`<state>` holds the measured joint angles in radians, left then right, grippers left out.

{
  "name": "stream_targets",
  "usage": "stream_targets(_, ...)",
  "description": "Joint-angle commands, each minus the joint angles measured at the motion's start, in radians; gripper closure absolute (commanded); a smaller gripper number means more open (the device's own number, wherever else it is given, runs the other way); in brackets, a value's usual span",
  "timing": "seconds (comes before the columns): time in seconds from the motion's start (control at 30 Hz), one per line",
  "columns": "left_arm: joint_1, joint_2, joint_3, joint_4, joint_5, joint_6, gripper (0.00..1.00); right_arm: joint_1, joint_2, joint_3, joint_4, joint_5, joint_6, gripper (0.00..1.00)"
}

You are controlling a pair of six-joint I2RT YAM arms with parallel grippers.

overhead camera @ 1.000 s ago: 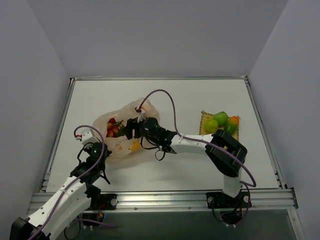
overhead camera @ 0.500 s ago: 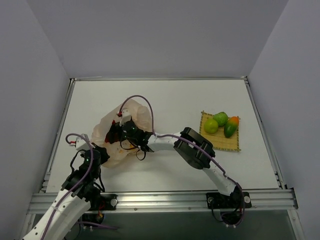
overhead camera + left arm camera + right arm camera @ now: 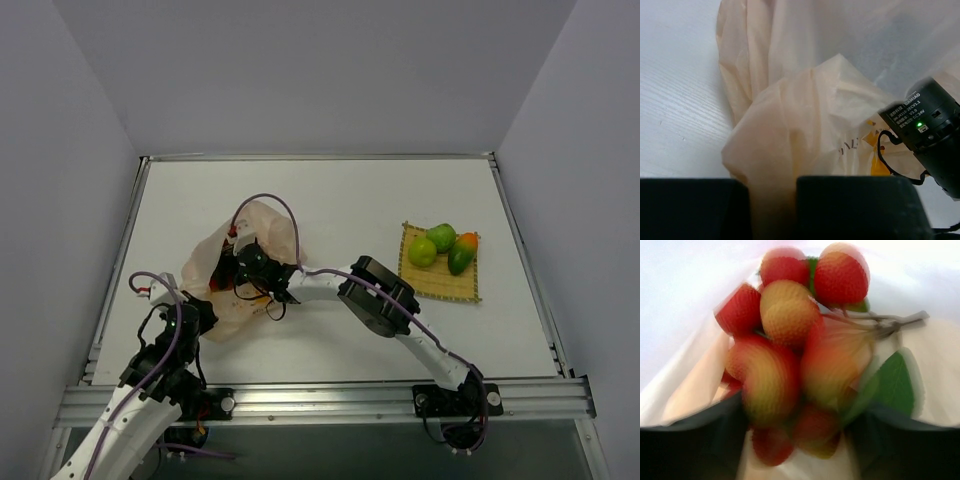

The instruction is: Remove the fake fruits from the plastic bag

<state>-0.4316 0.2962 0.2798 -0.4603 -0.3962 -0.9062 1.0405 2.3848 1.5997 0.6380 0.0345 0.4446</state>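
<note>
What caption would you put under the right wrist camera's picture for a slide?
Blurry close-up: the right gripper straddles a cluster of red fake fruits inside the plastic bag.

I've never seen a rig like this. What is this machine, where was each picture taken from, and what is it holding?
These are two robot arms bolted to the near edge of a white table. One picture looks down from above and behind them. The other two come from a camera on each wrist.

On the right, a yellow woven mat carries two round green fake fruits and a green-and-orange oval fruit. On the left lies a crinkly peach plastic bag.

The left gripper is shut on a fold of the bag, as its wrist view shows. The right gripper is inside the bag. Its wrist view shows a cluster of small red fruits between its fingers, which stand apart on either side. That picture is blurred, so I cannot tell whether they grip the cluster.
</note>
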Motion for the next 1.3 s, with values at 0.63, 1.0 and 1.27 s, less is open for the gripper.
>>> stream_targets(0.63,0.004,0.078,0.084,0.04,-0.01,0.035,0.98,-0.037,-0.361,-0.299,0.272,0.048,-0.063,1.0)
stream_targets(1.0,0.005,0.182,0.104,0.17,-0.018,0.067,0.97,-0.037,-0.555,-0.386,0.272,0.033,-0.06,1.0)
stream_targets(1.27,0.004,0.254,0.127,0.233,-0.026,0.07,0.98,-0.028,-0.654,-0.382,0.265,0.001,-0.024,1.0)
